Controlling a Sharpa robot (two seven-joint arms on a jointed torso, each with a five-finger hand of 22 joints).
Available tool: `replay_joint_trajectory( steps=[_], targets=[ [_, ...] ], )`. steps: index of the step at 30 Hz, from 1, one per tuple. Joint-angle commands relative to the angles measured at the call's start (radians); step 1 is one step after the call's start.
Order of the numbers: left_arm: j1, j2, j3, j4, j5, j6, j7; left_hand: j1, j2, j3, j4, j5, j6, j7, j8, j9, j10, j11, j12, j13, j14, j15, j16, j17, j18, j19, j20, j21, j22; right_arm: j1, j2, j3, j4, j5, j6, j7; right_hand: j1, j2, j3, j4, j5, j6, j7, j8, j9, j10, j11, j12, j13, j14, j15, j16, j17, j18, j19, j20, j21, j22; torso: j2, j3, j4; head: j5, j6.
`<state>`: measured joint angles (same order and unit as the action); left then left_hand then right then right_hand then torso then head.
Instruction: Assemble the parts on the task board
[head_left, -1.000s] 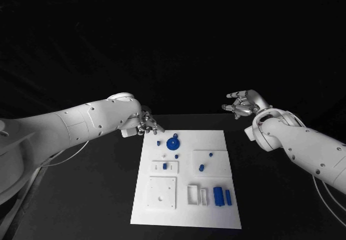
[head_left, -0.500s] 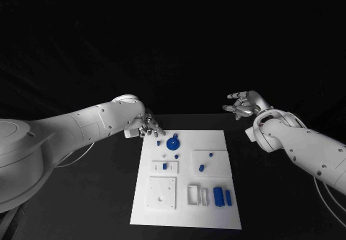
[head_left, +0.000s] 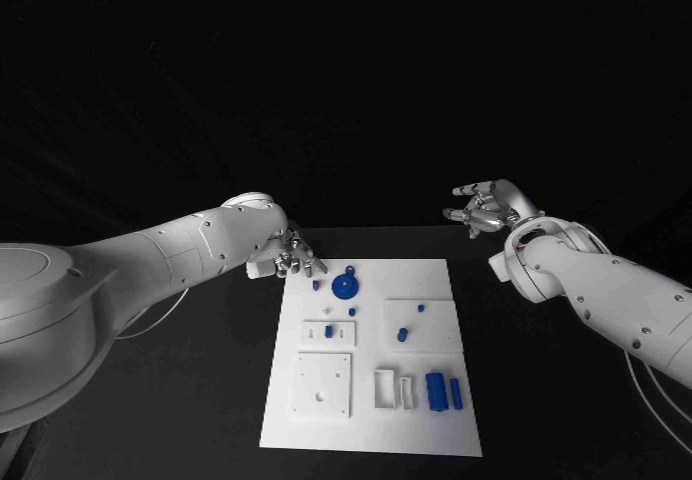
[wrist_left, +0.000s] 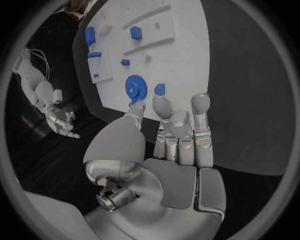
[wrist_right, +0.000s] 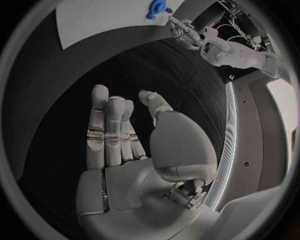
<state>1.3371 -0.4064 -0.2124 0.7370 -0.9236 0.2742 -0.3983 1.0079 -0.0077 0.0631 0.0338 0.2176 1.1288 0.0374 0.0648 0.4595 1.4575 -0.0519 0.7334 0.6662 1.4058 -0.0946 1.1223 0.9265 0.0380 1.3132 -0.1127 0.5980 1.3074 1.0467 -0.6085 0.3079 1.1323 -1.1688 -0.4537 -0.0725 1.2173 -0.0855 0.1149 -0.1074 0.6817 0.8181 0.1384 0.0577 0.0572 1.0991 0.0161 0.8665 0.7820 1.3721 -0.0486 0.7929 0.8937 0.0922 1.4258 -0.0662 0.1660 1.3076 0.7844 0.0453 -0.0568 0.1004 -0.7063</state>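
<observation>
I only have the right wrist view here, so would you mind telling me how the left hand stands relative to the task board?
Observer: In the head view the left hand hovers at the far left corner of the task board, holding nothing.
Operator: Thank you. What lies nearest to it?
Observer: The left wrist view shows the blue gear just beyond the fingertips, with a small blue block beside it.
Operator: And where does my right hand sit?
Observer: From the head camera, the right hand is raised off the board's far right corner, fingers apart and empty.
</observation>
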Motion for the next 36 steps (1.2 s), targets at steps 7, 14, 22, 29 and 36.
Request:
replay_joint_trajectory(
  steps=[7, 14, 22, 29, 36],
  targets=[
    [-0.007, 0.009, 0.0, -0.017, 0.008, 0.028, 0.017, -0.01, 0.0, -0.001, 0.004, -0.005, -0.009, 0.001, 0.003, 0.002, -0.003, 0.003, 0.007, 0.002, -0.005, 0.0, -0.001, -0.002, 0.013, -0.007, 0.0, -0.002, 0.028, 0.0, 0.001, 0.001, 0.003, 0.002, 0.007, 0.003, -0.002, -0.005, 0.001, 0.003, 0.003, -0.007, 0.0, -0.002, 0.0, -0.005, 0.001, 0.002, 0.0, -0.006, -0.003, 0.002, 0.0, 0.009, -0.001, -0.003, -0.001, 0.017, 0.0, 0.0004, 0.0006, -0.001, -0.001],
    [-0.024, 0.016, 0.0, -0.027, 0.013, 0.03, 0.02, -0.016, 0.001, -0.004, 0.008, -0.009, -0.015, 0.003, 0.002, 0.002, -0.007, 0.004, 0.008, 0.002, -0.009, 0.0, -0.003, -0.005, 0.013, -0.01, 0.0, -0.008, 0.027, 0.0, 0.002, 0.001, 0.005, 0.002, 0.008, 0.003, 0.0, -0.006, 0.002, 0.006, 0.006, -0.006, 0.0, -0.001, 0.0, -0.006, 0.001, 0.001, 0.0, -0.006, -0.003, 0.002, 0.0, 0.009, -0.001, -0.003, -0.001, 0.017, 0.002, -0.0006, -0.0003, -0.005, -0.004],
    [-0.034, 0.018, 0.0, -0.031, 0.019, 0.036, 0.02, -0.021, 0.003, -0.004, 0.015, -0.012, -0.015, 0.002, 0.003, 0.004, -0.009, 0.004, 0.01, 0.002, -0.01, 0.001, -0.002, -0.005, 0.013, -0.011, 0.0, -0.01, 0.027, 0.0, 0.001, 0.001, 0.006, 0.002, 0.015, 0.005, -0.001, -0.007, 0.001, 0.008, 0.007, -0.008, 0.0, -0.002, 0.0, -0.006, 0.002, 0.001, 0.0, -0.007, -0.003, 0.002, 0.0, 0.009, -0.001, -0.003, -0.001, 0.017, 0.001, 0.0007, -0.0004, -0.007, -0.007],
    [-0.035, 0.012, 0.0, -0.034, 0.02, 0.044, 0.021, -0.021, 0.004, -0.005, 0.017, -0.013, -0.015, 0.002, 0.003, 0.006, -0.009, 0.004, 0.011, 0.001, -0.01, 0.001, 0.0, -0.005, 0.013, -0.011, 0.001, -0.009, 0.027, 0.0, -0.001, 0.001, 0.006, 0.003, 0.019, 0.005, -0.001, -0.007, 0.001, 0.008, 0.007, -0.008, 0.0, -0.002, 0.0, -0.006, 0.002, 0.001, 0.0, -0.007, -0.003, 0.002, 0.0, 0.009, -0.001, -0.003, -0.001, 0.017, 0.0, 0.0009, 0.0016, -0.01, -0.008],
    [-0.036, 0.008, 0.0, -0.026, 0.021, 0.066, 0.029, -0.008, 0.007, -0.005, 0.0, -0.012, -0.006, 0.0, 0.002, 0.006, -0.009, 0.003, 0.013, 0.001, -0.01, 0.001, 0.005, -0.002, 0.013, -0.013, 0.001, -0.009, 0.027, 0.0, 0.001, 0.001, 0.006, 0.003, 0.021, 0.005, 0.001, -0.008, 0.0, 0.01, 0.008, -0.007, 0.0, -0.002, 0.0, -0.007, 0.002, 0.001, 0.0, -0.007, -0.003, 0.001, -0.001, 0.009, -0.002, -0.003, -0.001, 0.017, 0.001, 0.0007, 0.0011, -0.009, -0.01]
  ],
)
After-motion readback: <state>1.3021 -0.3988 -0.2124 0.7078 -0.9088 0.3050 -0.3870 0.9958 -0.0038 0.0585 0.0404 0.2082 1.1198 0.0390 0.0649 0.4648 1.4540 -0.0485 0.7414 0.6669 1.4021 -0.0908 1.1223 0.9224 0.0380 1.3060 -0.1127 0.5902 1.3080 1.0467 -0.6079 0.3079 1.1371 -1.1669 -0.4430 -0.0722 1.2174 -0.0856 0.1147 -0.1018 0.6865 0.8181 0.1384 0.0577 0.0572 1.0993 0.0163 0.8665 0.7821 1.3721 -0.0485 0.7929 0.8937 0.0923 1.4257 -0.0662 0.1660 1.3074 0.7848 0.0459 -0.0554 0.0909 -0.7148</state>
